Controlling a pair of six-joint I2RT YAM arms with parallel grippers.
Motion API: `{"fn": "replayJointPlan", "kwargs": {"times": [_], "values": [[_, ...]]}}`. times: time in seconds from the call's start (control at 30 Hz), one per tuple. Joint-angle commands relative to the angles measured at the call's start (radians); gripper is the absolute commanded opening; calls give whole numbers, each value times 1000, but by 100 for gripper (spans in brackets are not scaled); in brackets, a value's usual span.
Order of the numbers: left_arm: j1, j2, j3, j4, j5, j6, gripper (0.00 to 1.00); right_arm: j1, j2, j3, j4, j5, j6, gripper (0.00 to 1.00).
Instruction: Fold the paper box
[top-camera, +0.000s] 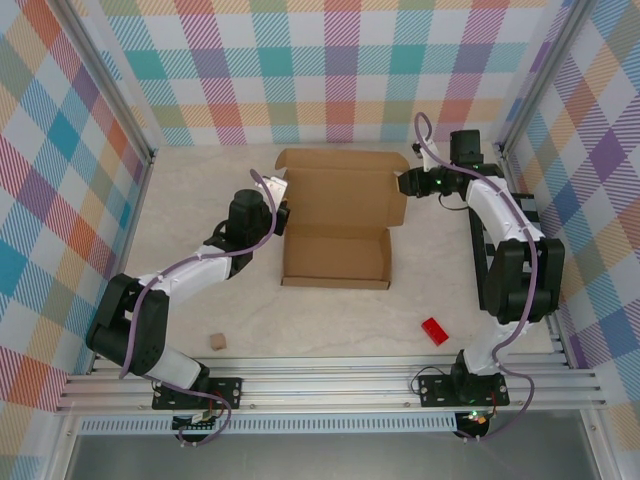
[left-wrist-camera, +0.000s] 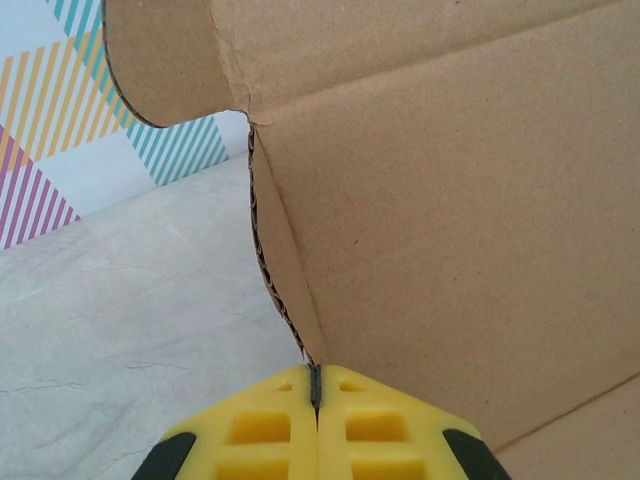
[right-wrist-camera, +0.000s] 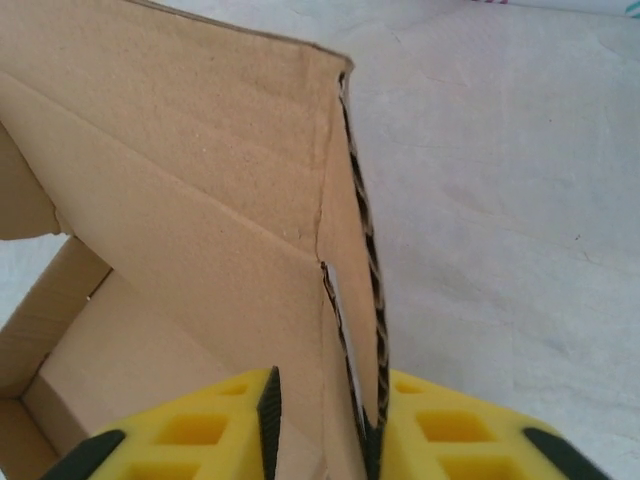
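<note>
Box (top-camera: 335, 230) sits mid-counter (top-camera: 190, 190), walls partly up. It looks like light, stiff corrugated board that creases easily, so I'd grip wall edges near the folds. Left jaws are pinched together on the left wall. Right jaws straddle the right wall, can't tell if clamped.

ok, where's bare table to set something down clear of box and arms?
Free: table strip in front of the paper box, between tan cube and red block; also the far-left corner. Crowded: the box's sides, where left claw and right claw grip its flaps.
</note>
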Motion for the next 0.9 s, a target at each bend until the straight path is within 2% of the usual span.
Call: {"fn": "replayJointPlan", "kwargs": {"times": [0.0, 0.17, 0.27, 0.4, 0.5, 0.6, 0.83, 0.87], "values": [[-1, -32, 1, 30, 13, -21, 0, 14, 9, 11, -17, -31, 29, 20], [-11, -37, 8, 53, -22, -100, 0, 74, -37, -58, 66, 103, 101, 1], [-16, -41, 4, 72, -30, -135, 0, 117, -85, -114, 141, 151, 172, 0], [-20, -59, -6, 93, -27, -147, 0, 145, -110, -117, 137, 125, 190, 4], [-19, -79, -17, 106, -21, -135, 0, 146, -85, -81, 63, 69, 165, 17], [-20, -92, -30, 111, -34, -126, 0, 142, -68, -82, 25, 40, 137, 26], [-20, -105, -61, 119, -44, -128, 0, 127, -71, -132, 51, -15, 164, 29], [-20, -106, -62, 119, -46, -128, 0, 127, -68, -131, 48, -14, 166, 32]]}}
